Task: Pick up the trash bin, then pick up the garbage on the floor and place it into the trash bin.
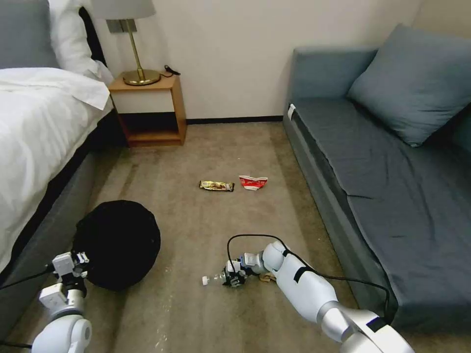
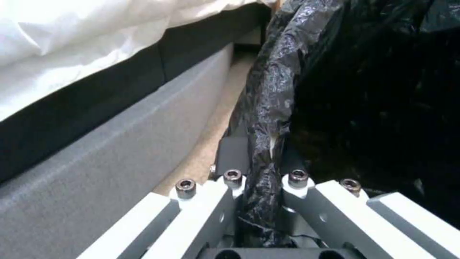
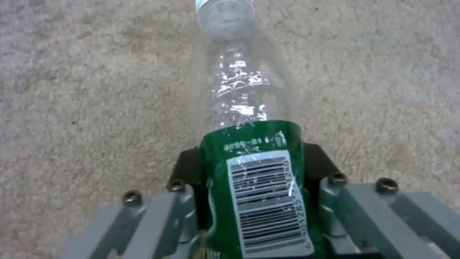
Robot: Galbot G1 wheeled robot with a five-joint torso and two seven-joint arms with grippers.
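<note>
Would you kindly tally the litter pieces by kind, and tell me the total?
Bottle: 1, clear with green label, in the right pincer.
Crumpled paper: 1, tan.
Snack wrapper: 1, gold-brown.
Carton: 1, red-and-white.
Total: 4.

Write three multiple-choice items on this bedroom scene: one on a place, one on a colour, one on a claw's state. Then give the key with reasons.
1. Where does the snack wrapper lie?
A. on the sofa
B. on the carpet beside the red-and-white carton
C. inside the trash bin

2. What colour is the label on the bottle?
A. green
B. blue
C. yellow

3. What is the right claw doing?
A. hanging open above the nightstand
B. gripping the lamp
C. closed around the bottle on the floor

Key: 1 B, the two lie side by side on open carpet. 2 A, the right wrist view shows green around the barcode. 3 C, its fingers flank the labelled body.
</note>
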